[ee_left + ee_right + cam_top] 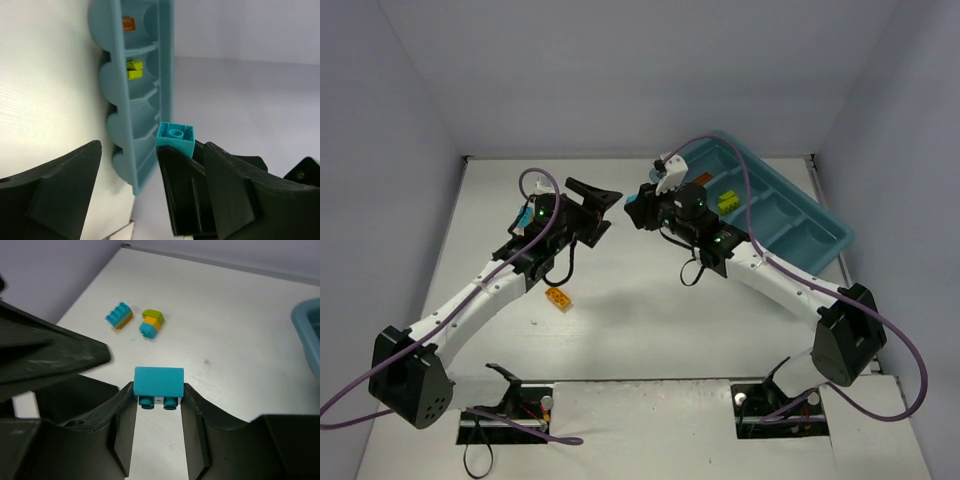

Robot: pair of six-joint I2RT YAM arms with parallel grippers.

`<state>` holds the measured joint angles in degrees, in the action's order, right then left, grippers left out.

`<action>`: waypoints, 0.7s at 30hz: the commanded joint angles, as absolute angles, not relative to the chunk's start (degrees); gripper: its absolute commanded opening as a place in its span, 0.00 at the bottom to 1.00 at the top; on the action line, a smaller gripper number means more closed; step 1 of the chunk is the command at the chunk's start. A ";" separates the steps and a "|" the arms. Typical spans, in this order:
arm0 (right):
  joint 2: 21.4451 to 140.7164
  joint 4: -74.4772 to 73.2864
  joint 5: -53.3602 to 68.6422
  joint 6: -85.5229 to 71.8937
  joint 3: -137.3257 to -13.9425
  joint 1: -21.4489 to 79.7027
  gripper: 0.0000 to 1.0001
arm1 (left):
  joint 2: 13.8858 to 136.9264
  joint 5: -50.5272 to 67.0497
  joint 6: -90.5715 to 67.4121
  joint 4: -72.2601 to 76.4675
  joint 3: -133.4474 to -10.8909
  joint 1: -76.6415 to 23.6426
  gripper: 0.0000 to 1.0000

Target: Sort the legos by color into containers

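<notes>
My right gripper [638, 210] [159, 390] is shut on a cyan brick [159, 381], held above the table at mid-back. The brick [175, 137] also shows in the left wrist view, between my left gripper's spread fingers. My left gripper [605, 208] [150, 165] is open and empty, facing the right one closely. The teal tray [810, 225] [145, 100] lies at the back right, with a lime brick [727, 200] [134, 70] in one compartment and an orange brick [129, 24] in the one beside it. A yellow-orange brick [558, 298] lies on the table under the left arm.
A cyan-on-orange stack [119, 316] and a lime, orange and cyan stack [151, 322] lie on the table beyond the left gripper, partly hidden by the left arm in the top view. Grey walls close the back and both sides.
</notes>
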<state>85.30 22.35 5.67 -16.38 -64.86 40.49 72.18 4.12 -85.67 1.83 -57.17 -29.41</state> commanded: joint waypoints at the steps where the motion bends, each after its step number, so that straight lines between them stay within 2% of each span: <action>1: 80.69 21.47 0.54 -15.29 -63.46 38.07 0.00 | 68.56 0.71 -81.84 0.98 -58.18 -27.61 0.78; 7: 77.34 8.45 -9.83 -19.94 -60.21 27.07 0.00 | 64.43 -6.24 -59.89 -11.33 -59.59 -23.29 0.83; 11: 78.04 3.52 -10.98 -23.99 -59.59 14.01 0.00 | 62.93 -12.56 -45.55 -19.66 -61.26 -22.15 0.83; 16: 85.49 0.26 -11.95 -27.59 -64.06 5.46 0.00 | 62.84 -15.11 -34.39 -25.39 -61.61 -21.53 0.83; 21: 93.50 -2.81 -12.22 -29.00 -69.08 0.97 0.04 | 66.70 -11.26 -28.49 -29.97 -62.58 -19.43 0.83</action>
<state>90.28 -1.63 -10.26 -26.50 -64.75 2.39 64.82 -11.86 -36.84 -26.39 -59.37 -20.67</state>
